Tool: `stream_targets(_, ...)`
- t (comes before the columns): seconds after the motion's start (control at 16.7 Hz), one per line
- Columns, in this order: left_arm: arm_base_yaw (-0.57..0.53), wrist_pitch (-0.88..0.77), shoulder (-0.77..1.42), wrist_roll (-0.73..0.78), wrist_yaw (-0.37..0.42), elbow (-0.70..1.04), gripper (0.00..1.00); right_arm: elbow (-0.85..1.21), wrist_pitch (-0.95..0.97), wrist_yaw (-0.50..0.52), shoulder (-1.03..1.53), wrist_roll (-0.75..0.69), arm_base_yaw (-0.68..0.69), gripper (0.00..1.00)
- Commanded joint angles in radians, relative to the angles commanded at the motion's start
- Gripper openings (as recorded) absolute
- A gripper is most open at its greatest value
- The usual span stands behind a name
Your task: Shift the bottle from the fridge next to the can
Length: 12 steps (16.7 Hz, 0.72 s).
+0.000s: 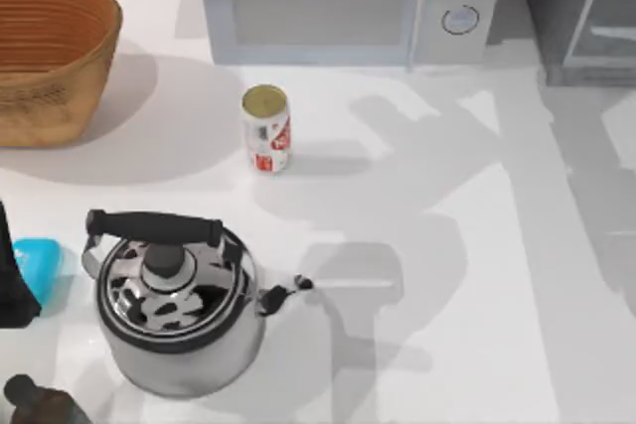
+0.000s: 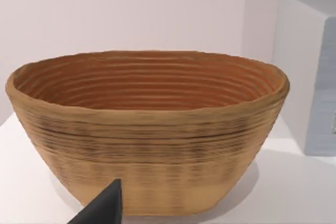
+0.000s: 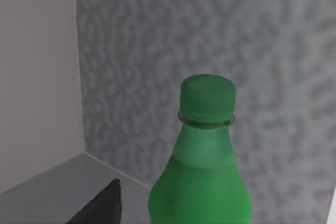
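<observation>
The bottle point(image 3: 202, 171) is standing upright inside the fridge point(image 1: 581, 12), seemingly near its back corner, while the can point(image 1: 266, 129) is sitting on the worktop point(image 1: 477, 245); finger state I cannot tell.

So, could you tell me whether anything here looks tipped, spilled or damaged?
Nothing stands out. The can and kettle stand upright on the table, and the bottle is upright and capped against a speckled grey wall.
</observation>
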Motion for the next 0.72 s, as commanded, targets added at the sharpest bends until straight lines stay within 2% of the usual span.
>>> stream_targets(0.18,0.0,0.0,0.0,0.0,0.0,0.0,1.0,0.13,0.085,0.108,0.211,-0.001,0.007,1.0)
stream_targets(0.36,0.0,0.0,0.0,0.0,0.0,0.0,1.0,0.209,0.137,0.172,0.326,0.0,0.013,1.0)
stream_targets(0.72,0.0,0.0,0.0,0.0,0.0,0.0,1.0,0.221,0.145,0.183,0.348,0.0,0.008,1.0)
